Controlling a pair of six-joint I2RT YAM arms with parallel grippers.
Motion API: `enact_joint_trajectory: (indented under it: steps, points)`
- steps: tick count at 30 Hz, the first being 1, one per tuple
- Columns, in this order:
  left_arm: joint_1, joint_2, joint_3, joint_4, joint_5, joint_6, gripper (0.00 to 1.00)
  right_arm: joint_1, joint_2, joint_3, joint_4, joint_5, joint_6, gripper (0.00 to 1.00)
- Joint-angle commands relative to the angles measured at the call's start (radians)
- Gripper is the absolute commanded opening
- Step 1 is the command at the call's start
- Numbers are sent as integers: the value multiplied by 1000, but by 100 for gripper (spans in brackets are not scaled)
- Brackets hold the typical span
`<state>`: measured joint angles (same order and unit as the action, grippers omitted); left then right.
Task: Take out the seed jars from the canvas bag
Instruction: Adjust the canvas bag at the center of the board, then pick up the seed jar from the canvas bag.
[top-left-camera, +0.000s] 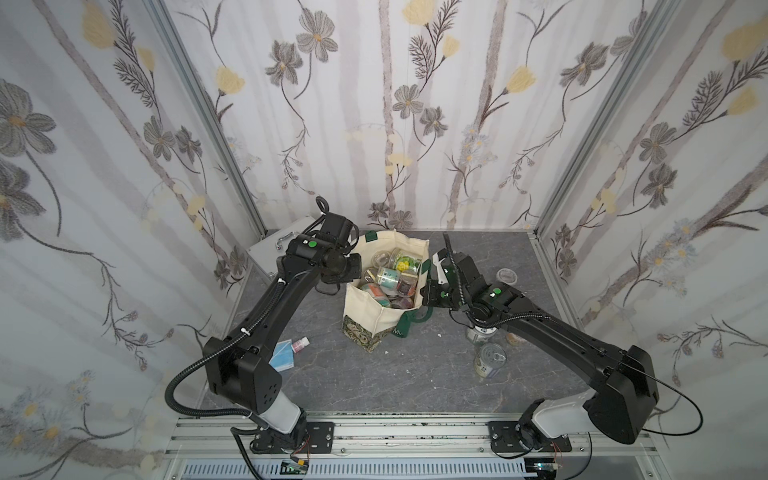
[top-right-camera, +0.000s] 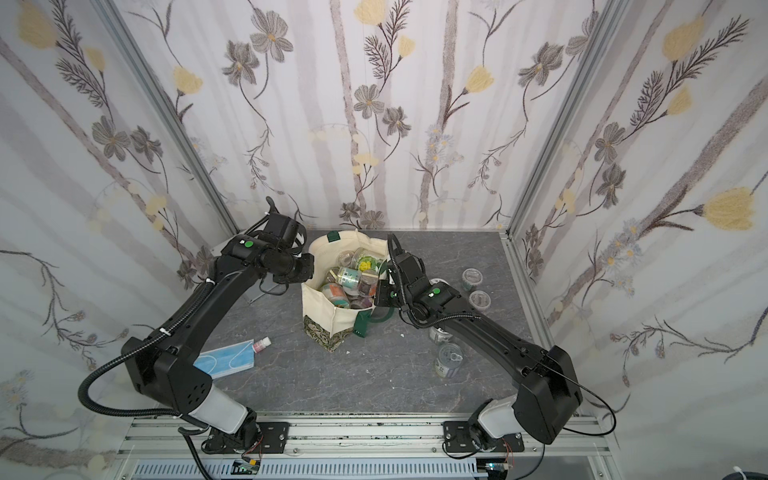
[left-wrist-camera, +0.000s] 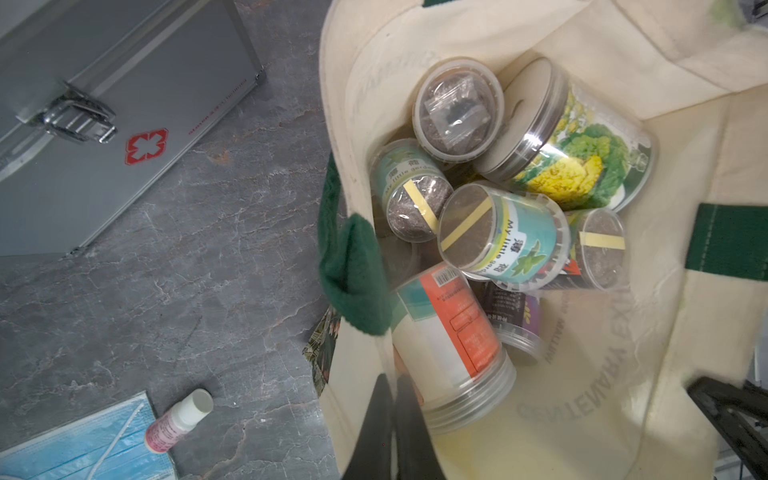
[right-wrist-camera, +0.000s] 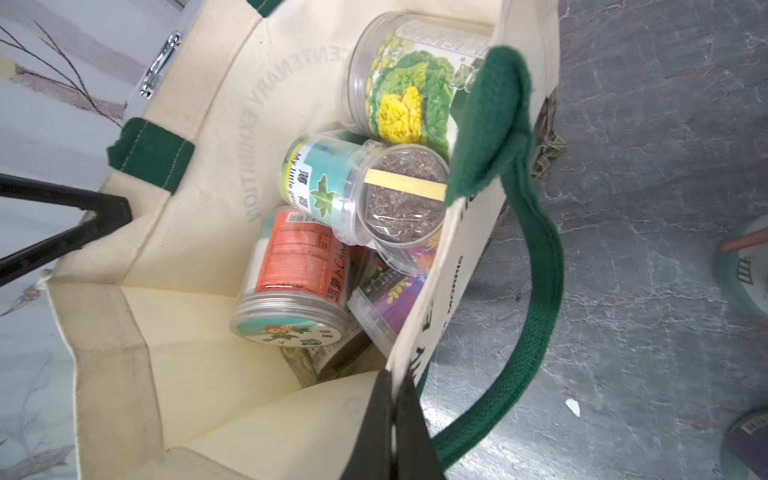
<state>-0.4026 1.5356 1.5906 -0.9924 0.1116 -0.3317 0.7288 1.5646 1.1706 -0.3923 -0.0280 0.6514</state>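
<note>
Mid-table, the canvas bag (top-left-camera: 365, 309) is standing upright with its mouth gaping. It is stiff cream weave, creasing at the corners, with a leafy green-brown band running along the base and faded lettering showing through the inner wall. The seed jars (left-wrist-camera: 511, 241) are lying heaped inside, tilting every way. They are clear plastic cylinders with ribbed screw rims, dark crumbly fill showing through their ends and yellow tape strips crossing some lids. One is wearing a cabbage-print label (left-wrist-camera: 582, 162), one an orange label (left-wrist-camera: 449, 332), and a squat clear one (left-wrist-camera: 457, 108) is sitting high in the heap. A dark green woven handle (right-wrist-camera: 490, 124) is flopping over the rim and hiding part of the heap, its loop trailing outside onto the grey veined tabletop (top-left-camera: 415, 374). Two short clear jars (top-right-camera: 471, 276) are already sitting out on the table beyond the right arm, and ring-pull tins (top-right-camera: 449, 359) are lying partly under that arm. Off to the left, a brushed metal case (left-wrist-camera: 104, 124) with a red cross, a blue pleated mask (top-right-camera: 224, 361) and a small pinkish bottle (top-right-camera: 261, 344) are lying apart from the bag. The left claw (left-wrist-camera: 394, 380) is pressing its fingers together on the bag's rim, pinching the canvas between them. The right claw (right-wrist-camera: 395, 376) is pinching the opposite rim likewise, just beside the handle.
</note>
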Motion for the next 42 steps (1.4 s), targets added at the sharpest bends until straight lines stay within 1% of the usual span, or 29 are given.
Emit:
enact_joint_trajectory:
  steps: [1,3,4,5,11,15,16,18,19,20,22,23,27,30,33,37,42]
  points:
    - [-21,-74,-61,85,31,-63,1,16,-29,-32,33,-17,-12,0]
    - [-23,-104,-83,84,20,-63,1,40,-48,-53,41,-18,-4,0]
    - [-24,-116,-88,81,9,-60,1,88,-55,-61,46,-26,1,0]
    - [-24,-124,-90,75,-5,-55,1,114,-62,-68,52,-33,8,0]
    - [-24,-143,-82,67,-34,-32,0,250,-97,-111,96,-36,70,0]
    - [-26,-129,-88,76,-14,-19,0,279,-118,-147,96,-15,94,1]
    - [-32,-131,-98,88,-5,-18,0,279,-126,-152,82,2,94,12]
    - [-48,-146,-120,117,2,-14,0,279,-150,-149,46,42,90,21]
    - [-59,-155,-129,129,1,-8,0,279,-167,-143,29,63,82,30]
    - [-70,-163,-130,140,-4,-1,0,279,-192,-135,13,82,73,35]
    - [-86,-176,-130,150,-19,11,0,278,-240,-118,-1,99,42,44]
    - [-93,-182,-155,156,-25,18,0,279,-263,-109,-2,112,21,48]
    - [-107,-204,-159,174,-49,35,0,274,-305,-34,-8,134,-60,59]
    - [-111,-220,-164,196,-53,45,0,264,-257,58,-30,122,-127,64]
    - [-116,-229,-168,211,-52,57,0,252,-154,167,-83,124,-189,67]
    - [-124,-234,-169,217,-49,71,0,228,-25,281,-142,129,-235,68]
    - [-136,-240,-180,223,-46,79,0,200,104,357,-167,125,-270,68]
